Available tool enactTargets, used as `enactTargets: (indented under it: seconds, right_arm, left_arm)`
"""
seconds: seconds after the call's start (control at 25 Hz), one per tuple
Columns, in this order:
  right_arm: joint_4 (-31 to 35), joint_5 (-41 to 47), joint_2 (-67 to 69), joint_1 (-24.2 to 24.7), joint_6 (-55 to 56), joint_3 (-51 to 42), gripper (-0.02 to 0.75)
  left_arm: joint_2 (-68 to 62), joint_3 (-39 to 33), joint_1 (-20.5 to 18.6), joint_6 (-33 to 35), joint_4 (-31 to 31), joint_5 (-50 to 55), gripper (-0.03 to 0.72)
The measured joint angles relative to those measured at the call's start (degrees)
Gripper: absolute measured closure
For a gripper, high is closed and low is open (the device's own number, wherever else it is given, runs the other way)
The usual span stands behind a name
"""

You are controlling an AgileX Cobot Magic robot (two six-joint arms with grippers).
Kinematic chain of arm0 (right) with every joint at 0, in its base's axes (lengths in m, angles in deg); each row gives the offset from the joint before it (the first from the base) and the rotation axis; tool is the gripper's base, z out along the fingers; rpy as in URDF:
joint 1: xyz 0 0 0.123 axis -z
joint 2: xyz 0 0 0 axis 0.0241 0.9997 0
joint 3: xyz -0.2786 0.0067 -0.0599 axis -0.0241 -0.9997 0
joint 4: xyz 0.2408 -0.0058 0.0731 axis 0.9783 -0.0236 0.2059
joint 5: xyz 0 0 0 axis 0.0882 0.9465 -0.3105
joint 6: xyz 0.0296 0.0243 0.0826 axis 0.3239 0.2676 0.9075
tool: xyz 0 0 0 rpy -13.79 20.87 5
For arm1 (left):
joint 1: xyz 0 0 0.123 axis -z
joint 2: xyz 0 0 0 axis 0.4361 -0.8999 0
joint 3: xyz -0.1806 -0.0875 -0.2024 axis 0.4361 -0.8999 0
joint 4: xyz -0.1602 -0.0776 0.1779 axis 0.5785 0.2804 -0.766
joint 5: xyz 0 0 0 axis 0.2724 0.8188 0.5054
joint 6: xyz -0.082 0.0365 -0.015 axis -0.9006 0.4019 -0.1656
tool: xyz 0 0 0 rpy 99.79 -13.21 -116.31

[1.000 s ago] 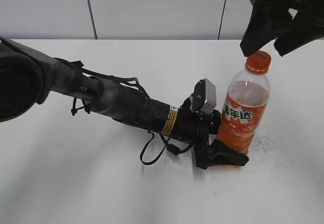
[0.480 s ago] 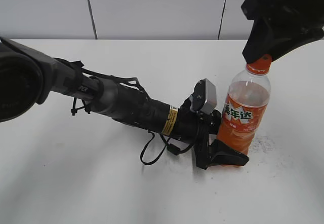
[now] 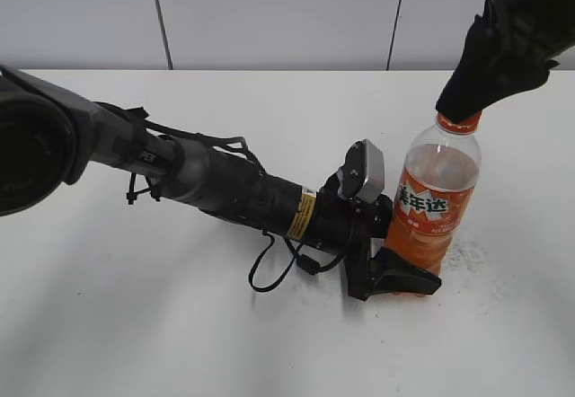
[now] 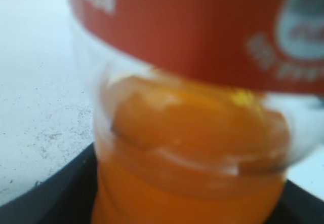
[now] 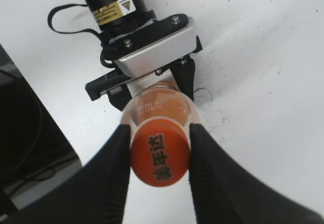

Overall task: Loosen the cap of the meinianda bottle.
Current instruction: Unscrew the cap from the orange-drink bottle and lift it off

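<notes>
The meinianda bottle [image 3: 436,201] stands upright on the white table, clear plastic with orange drink and an orange label. My left gripper [image 3: 395,269] lies low on the table and is shut on the bottle's lower body; up close, the left wrist view shows the blurred bottle [image 4: 192,133] filling the gap between the dark fingers [image 4: 55,193]. From above, my right gripper [image 5: 159,131] is shut on the orange cap [image 5: 159,154], with one black finger pressed on each side. In the exterior view the right gripper [image 3: 463,105] hides the cap, and only the orange neck ring shows below it.
The left arm [image 3: 207,186] stretches across the table from the left, with a black cable loop [image 3: 269,271] beside it. The white table [image 3: 180,343] ends at a grey wall behind. A dark drop beyond the table edge [image 5: 25,133] shows in the right wrist view.
My right gripper came down from above the bottle onto the cap and closed on it. The bottle and the left gripper have stayed in place.
</notes>
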Motion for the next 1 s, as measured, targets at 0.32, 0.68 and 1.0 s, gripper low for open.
enactTargets:
  seconds: [0.32,0.68,1.0]
  right_arm:
    - [-0.06,0.02,-0.04,0.0,7.96,0.05,0.449]
    - [-1.19,0.02,-0.04,0.0,42.15,0.05,0.302]
    - [-1.02,0.0,-0.04,-0.09,38.34,0.06,0.485]
  left_arm:
    - [0.0,0.02,0.04,0.0,-0.05,0.05,0.134]
    - [0.0,0.02,0.04,0.05,-0.16,0.05,0.134]
    - [0.0,0.02,0.04,0.05,-0.16,0.05,0.134]
